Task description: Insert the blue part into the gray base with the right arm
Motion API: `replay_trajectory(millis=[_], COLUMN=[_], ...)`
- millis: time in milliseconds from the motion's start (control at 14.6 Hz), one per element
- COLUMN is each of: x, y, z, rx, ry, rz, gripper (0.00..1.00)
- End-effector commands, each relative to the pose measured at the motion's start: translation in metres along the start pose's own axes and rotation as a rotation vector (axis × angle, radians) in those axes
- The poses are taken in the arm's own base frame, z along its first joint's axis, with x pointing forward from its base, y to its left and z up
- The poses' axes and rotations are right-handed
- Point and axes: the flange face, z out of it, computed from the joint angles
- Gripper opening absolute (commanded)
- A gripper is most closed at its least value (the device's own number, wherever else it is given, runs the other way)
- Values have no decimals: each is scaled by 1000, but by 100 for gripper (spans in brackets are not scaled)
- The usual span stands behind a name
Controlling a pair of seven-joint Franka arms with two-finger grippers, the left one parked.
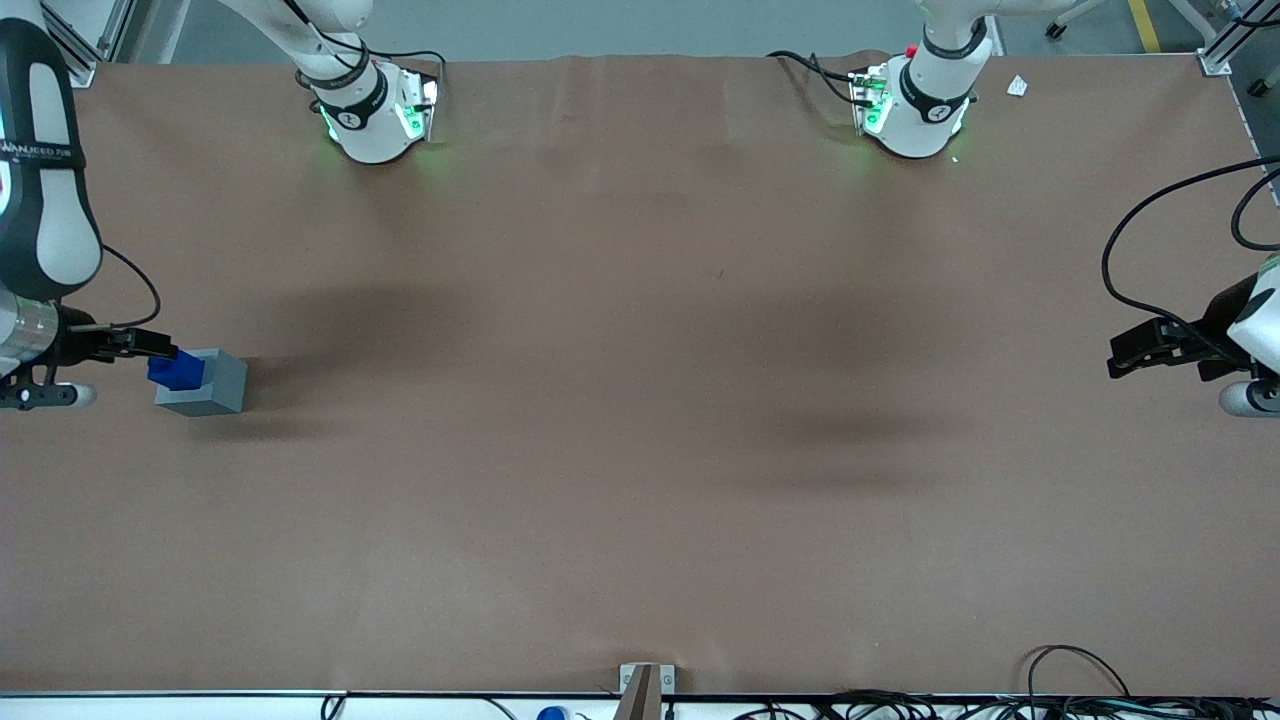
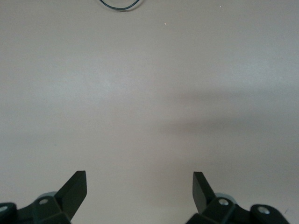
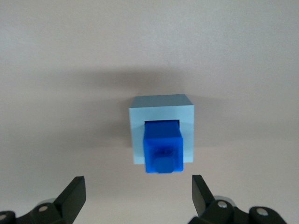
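The gray base (image 1: 212, 388) stands on the brown table at the working arm's end. The blue part (image 1: 177, 371) sits in the base's top recess and sticks up out of it. The right wrist view shows the blue part (image 3: 162, 147) lodged in the square recess of the gray base (image 3: 161, 108), with its narrower stub end facing the camera. My right gripper (image 1: 150, 345) hovers just above the blue part; in the wrist view the gripper (image 3: 137, 179) is open, its fingers (image 3: 74, 191) wide apart and touching nothing.
The brown table cover (image 1: 640, 400) stretches toward the parked arm's end. Two arm bases (image 1: 375, 110) stand at the edge farthest from the front camera. A metal bracket (image 1: 645, 685) and cables lie at the nearest edge. A white scrap (image 1: 1017, 86) lies near one base.
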Motion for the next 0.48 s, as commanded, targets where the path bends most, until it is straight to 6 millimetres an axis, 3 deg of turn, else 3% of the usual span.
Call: replay_trajectory(millis=[0,205,411], x=[-16,-28,-39], y=[-33,-82,-125], z=[-45,-92,-121], rx=[33,21,15], ry=[37,78,105], rz=[84,84,107], gripper=[100,100,100])
